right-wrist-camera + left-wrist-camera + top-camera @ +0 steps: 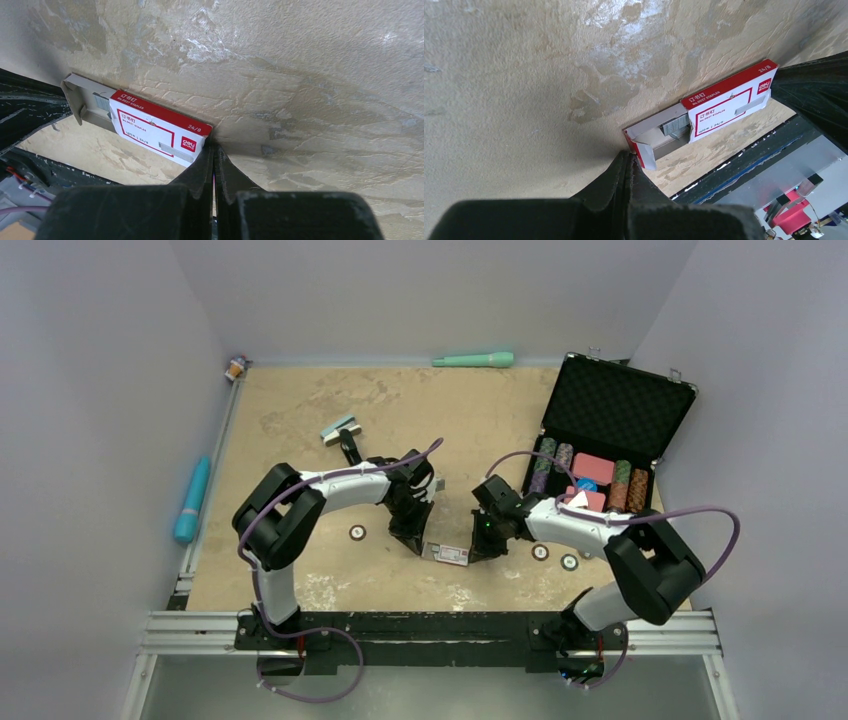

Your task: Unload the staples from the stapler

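Note:
A red and white staple box (pixel 447 553) lies flat near the table's front edge, between my two grippers. Its inner tray is slid partly out, and grey staples (pixel 674 126) show inside it. My left gripper (pixel 629 153) is shut, its tips against the tray's open end flap (pixel 644 152). At the opposite end my right gripper (pixel 213 146) is shut too, tips touching the corner of the box (pixel 160 131); the staples (pixel 102 102) show at the box's far end. The blue-grey stapler (pixel 340 428) lies apart at the back left, behind the left arm.
An open black case (pixel 610 430) with stacked poker chips stands at the right. Loose chips (pixel 357 533) (pixel 540 552) (pixel 569 562) lie near the front. A teal pen (pixel 474 360) lies along the back wall, a blue tube (pixel 192 498) on the left, a small jar (pixel 236 367) in the corner.

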Robot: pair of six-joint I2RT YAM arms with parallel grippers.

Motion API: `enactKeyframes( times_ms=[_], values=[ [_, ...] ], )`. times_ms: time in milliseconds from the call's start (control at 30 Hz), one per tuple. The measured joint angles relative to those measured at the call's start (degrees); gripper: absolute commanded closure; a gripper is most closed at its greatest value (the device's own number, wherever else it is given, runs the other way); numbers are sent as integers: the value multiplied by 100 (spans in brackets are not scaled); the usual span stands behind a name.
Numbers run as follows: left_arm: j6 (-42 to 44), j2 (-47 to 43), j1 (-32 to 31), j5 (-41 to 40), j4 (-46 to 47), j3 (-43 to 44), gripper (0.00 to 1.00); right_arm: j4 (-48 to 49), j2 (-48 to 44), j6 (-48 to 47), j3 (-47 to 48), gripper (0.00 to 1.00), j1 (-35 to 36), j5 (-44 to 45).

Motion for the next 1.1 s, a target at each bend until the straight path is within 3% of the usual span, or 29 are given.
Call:
enactKeyframes(
  times_ms=[1100],
  values=[
    [46,0,0,151,133,-55,100,-155,446,-151,466,100,111,7]
  ],
)
